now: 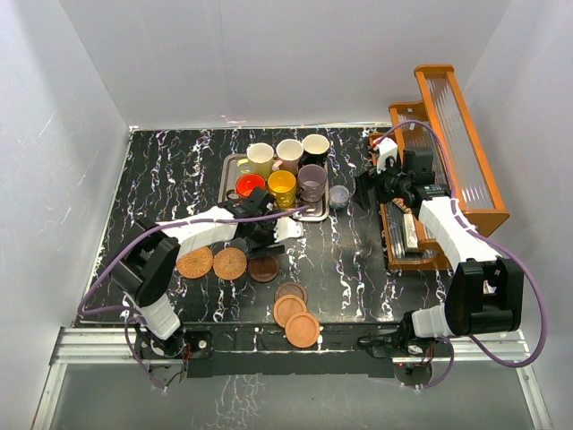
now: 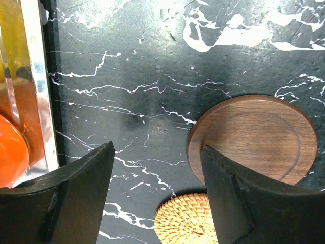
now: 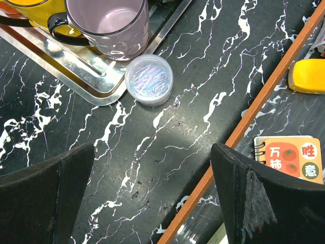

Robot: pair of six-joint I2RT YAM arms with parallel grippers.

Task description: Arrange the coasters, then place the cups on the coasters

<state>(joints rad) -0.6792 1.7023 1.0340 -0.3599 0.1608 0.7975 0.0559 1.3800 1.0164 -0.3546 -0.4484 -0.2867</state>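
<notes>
Six cups stand on the steel tray (image 1: 231, 170): cream (image 1: 260, 159), pink (image 1: 288, 154), black (image 1: 315, 148), red-orange (image 1: 249, 185), yellow-orange (image 1: 282, 186) and purple-grey (image 1: 312, 182). In front of the tray two wicker coasters (image 1: 194, 262) (image 1: 230, 263) and a dark wooden coaster (image 1: 263, 268) form a row. Three more wooden coasters (image 1: 291, 292) (image 1: 289, 310) (image 1: 303, 330) overlap near the front edge. My left gripper (image 1: 261, 244) hangs open and empty over the dark coaster (image 2: 259, 137) and a wicker one (image 2: 185, 221). My right gripper (image 1: 363, 193) is open and empty right of the tray.
A small clear lidded jar (image 3: 149, 80) sits just off the tray's corner (image 3: 96, 84), close to the purple cup (image 3: 109, 20). A wooden rack (image 1: 448, 152) with booklets fills the right side; its orange rail (image 3: 254, 117) runs beside my right finger. White walls enclose the table.
</notes>
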